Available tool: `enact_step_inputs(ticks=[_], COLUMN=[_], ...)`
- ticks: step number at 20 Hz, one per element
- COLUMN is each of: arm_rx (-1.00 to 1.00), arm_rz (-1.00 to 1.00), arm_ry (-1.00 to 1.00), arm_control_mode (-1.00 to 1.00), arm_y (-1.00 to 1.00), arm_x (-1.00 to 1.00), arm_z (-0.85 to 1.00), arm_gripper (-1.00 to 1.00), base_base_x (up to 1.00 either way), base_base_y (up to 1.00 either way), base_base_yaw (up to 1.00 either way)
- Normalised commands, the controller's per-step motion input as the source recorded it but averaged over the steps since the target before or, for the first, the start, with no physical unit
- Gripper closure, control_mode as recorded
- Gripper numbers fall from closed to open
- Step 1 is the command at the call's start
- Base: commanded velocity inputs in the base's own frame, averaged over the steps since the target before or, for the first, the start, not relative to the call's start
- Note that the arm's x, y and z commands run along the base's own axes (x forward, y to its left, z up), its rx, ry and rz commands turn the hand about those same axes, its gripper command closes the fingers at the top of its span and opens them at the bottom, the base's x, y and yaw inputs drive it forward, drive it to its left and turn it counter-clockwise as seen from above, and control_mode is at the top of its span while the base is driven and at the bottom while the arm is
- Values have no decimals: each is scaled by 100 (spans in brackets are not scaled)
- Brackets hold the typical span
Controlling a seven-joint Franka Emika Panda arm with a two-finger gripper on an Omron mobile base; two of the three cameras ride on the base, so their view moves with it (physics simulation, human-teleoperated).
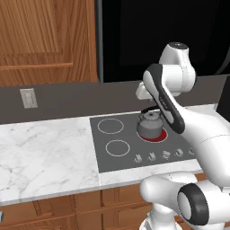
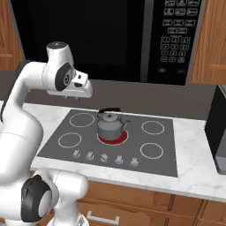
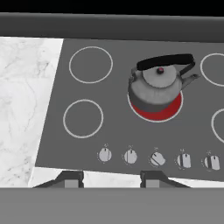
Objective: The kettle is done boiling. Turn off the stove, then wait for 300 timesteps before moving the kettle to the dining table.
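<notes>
While the stove (image 3: 131,118) glows red beneath it, the kettle (image 3: 156,89), rigid, smooth metal and likely heavy with water, sits on the lit burner, best taken by its black arched handle (image 3: 165,60); the gripper (image 3: 111,178) hovers above, jaws parted, empty.

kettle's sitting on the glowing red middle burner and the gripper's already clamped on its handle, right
Not quite. The kettle does sit on the glowing red middle burner of the stove, but the gripper holds nothing; it hangs open above the stove's front edge, as the hand view shows.
</notes>
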Motion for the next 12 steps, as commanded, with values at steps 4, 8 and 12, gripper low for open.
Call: enact_step_inputs(ticks=[4, 8, 12], arm_rx=[0, 0, 0], arm_rz=[0, 0, 0], arm_ry=[-3, -6, -4], arm_control_mode=[-100, -100, -100], arm_y=[0, 0, -8], arm_x=[-8, -12, -18], arm_z=[0, 0, 0], arm_gripper=[-100, -100, -100], base_base_x=[0, 0, 0], base_base_y=[0, 0, 0], base_base_yaw=[0, 0, 0])
